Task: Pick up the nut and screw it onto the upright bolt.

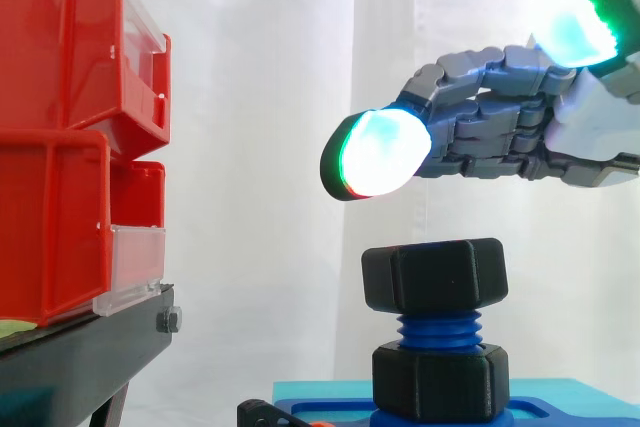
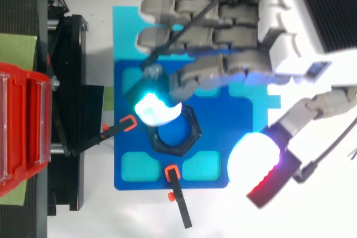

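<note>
While the hand [image 1: 490, 132] hovers above, the nut [image 1: 435, 275] tops the bolt [image 1: 437, 330].

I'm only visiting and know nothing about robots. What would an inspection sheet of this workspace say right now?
surface: blue plate on a cyan board.
job's things: black nut sits atop the upright blue bolt; a second black nut sits lower on the thread.
clutter: black clamps with orange tips at the plate's edges.
hand: the hand is open, fingers stretched out above the top nut, apart from it.
cables: black ones along the hand, one of them coiled.
surroundings: red bins on a black stand; white curtain behind.
</note>
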Controlling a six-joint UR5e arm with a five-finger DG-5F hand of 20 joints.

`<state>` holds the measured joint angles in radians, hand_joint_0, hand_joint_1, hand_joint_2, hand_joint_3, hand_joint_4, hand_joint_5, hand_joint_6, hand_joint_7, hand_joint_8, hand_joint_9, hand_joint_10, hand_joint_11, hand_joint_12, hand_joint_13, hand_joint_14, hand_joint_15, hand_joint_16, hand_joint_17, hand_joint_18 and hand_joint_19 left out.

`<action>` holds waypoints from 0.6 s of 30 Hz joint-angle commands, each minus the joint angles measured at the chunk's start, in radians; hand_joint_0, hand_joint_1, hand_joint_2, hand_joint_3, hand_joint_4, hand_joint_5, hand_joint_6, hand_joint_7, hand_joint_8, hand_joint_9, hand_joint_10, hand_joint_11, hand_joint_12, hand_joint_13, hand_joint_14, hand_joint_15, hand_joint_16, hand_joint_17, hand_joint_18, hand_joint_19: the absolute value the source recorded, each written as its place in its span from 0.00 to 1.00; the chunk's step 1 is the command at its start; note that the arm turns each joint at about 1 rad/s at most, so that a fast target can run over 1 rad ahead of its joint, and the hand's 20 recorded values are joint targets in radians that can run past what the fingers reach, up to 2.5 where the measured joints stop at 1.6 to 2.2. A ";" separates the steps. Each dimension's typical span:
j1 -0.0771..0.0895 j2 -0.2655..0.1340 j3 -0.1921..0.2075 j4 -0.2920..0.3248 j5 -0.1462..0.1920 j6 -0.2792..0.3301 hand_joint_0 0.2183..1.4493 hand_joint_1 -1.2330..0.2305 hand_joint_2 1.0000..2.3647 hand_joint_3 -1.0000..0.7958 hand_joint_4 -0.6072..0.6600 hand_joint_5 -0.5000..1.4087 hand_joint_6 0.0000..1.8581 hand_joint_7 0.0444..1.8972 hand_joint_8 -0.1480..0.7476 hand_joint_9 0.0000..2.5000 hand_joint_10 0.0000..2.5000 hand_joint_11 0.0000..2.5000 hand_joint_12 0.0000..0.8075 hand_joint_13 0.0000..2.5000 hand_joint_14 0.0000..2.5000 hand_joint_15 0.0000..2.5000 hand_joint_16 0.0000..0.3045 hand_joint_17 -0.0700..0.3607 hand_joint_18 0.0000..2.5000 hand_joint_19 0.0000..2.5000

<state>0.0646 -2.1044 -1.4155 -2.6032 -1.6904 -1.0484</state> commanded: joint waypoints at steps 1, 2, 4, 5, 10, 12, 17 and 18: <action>0.032 0.000 0.000 0.003 0.020 0.008 0.18 0.78 0.00 0.28 0.57 0.15 0.27 0.30 0.36 0.02 0.00 0.00 0.37 0.00 0.00 0.00 0.13 0.37 0.00 0.00; 0.037 0.000 0.001 0.003 0.025 0.010 0.18 0.78 0.00 0.28 0.57 0.15 0.27 0.30 0.36 0.02 0.00 0.00 0.38 0.00 0.00 0.00 0.13 0.37 0.00 0.00; 0.046 0.000 0.000 0.003 0.038 0.011 0.18 0.78 0.00 0.28 0.57 0.15 0.27 0.30 0.36 0.02 0.00 0.00 0.38 0.00 0.00 0.00 0.13 0.37 0.00 0.00; 0.050 0.000 0.000 0.005 0.044 0.011 0.18 0.78 0.00 0.28 0.57 0.15 0.27 0.30 0.36 0.02 0.00 0.00 0.38 0.00 0.00 0.00 0.13 0.37 0.00 0.00; 0.058 0.000 0.000 0.008 0.048 0.011 0.18 0.78 0.00 0.28 0.57 0.15 0.27 0.30 0.37 0.02 0.00 0.00 0.38 0.00 0.00 0.00 0.13 0.37 0.00 0.00; 0.063 0.000 0.000 0.022 0.048 0.018 0.18 0.78 0.00 0.28 0.57 0.15 0.27 0.31 0.37 0.02 0.00 0.00 0.38 0.00 0.00 0.00 0.13 0.37 0.00 0.00; 0.064 0.000 0.000 0.054 0.052 0.033 0.18 0.77 0.00 0.28 0.58 0.15 0.27 0.30 0.38 0.03 0.00 0.00 0.38 0.00 0.00 0.00 0.13 0.37 0.00 0.00; 0.064 0.000 0.000 0.058 0.054 0.036 0.18 0.76 0.00 0.28 0.58 0.15 0.27 0.30 0.38 0.03 0.00 0.00 0.38 0.00 0.00 0.00 0.13 0.37 0.00 0.00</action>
<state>0.1280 -2.1046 -1.4159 -2.5625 -1.6403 -1.0217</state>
